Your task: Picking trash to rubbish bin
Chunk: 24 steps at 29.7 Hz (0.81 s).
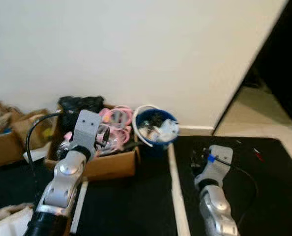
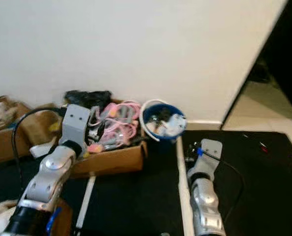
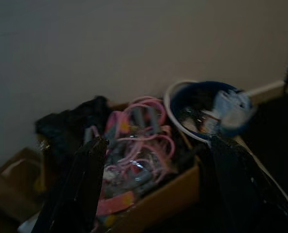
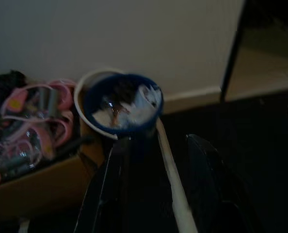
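Observation:
A blue rubbish bin (image 1: 156, 129) with a white rim stands on the floor against the wall and holds crumpled white and clear trash (image 4: 129, 109). My left gripper (image 3: 163, 194) is raised over the cardboard box (image 1: 111, 164) just left of the bin. Its fingers (image 3: 86, 189) are spread wide, open, with nothing between them. My right gripper (image 4: 158, 189) hovers low over the black mat (image 1: 264, 187), right of and slightly nearer than the bin. It is open and empty, pointing toward the bin.
The cardboard box is filled with pink cables (image 1: 117, 120) and a black bag (image 1: 79, 104). More boxes (image 1: 6, 140) sit at far left. A white strip (image 1: 178, 196) divides the black mats. A dark doorway (image 1: 278, 69) opens at right.

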### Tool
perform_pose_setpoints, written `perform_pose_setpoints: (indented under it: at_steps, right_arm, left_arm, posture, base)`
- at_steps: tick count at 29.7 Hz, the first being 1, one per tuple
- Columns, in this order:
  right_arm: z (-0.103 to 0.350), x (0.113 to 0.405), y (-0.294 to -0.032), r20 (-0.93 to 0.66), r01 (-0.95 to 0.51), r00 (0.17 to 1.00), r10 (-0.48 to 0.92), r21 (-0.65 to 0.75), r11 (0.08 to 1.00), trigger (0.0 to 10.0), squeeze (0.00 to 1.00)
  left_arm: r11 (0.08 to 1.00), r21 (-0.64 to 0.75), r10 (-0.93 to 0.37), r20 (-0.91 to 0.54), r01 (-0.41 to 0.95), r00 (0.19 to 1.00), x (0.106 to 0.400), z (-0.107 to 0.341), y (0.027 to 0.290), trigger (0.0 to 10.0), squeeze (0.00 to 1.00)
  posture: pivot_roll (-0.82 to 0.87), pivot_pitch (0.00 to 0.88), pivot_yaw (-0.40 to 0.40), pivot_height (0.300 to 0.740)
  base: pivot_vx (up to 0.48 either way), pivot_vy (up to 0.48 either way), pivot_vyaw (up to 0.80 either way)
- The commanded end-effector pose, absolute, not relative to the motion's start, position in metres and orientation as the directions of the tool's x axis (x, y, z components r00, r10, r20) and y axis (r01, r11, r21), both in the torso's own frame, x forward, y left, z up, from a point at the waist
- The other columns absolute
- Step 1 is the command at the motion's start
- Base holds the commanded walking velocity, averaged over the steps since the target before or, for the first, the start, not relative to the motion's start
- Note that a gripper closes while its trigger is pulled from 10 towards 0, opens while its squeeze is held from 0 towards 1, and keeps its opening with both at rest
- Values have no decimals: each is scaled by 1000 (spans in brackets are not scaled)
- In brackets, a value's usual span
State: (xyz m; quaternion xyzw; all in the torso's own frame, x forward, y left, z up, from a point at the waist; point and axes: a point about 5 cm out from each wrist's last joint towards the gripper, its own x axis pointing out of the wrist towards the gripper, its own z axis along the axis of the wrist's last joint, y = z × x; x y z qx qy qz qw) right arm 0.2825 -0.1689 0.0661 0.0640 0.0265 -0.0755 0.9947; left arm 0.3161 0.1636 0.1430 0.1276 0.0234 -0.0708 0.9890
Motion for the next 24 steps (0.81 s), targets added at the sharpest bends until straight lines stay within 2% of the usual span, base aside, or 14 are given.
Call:
perform_pose_setpoints:
  at_steps: [1, 24]
  right_arm:
    - [64, 280, -171, -74, 163, 985, -155, 115, 980, 10000, 0]
    - [66, 283, -174, -72, 155, 986, -148, 99, 983, 10000, 0]
  left_arm:
    - [956, 252, -131, -92, 150, 987, 313, 136, 166, 10000, 0]
    - [963, 236, -109, -93, 128, 990, 310, 131, 166, 10000, 0]
  posture:
    - [11, 131, 50, 740]
    - [-2, 132, 39, 740]
  base:
    - [0, 0, -800]
    - [0, 0, -800]
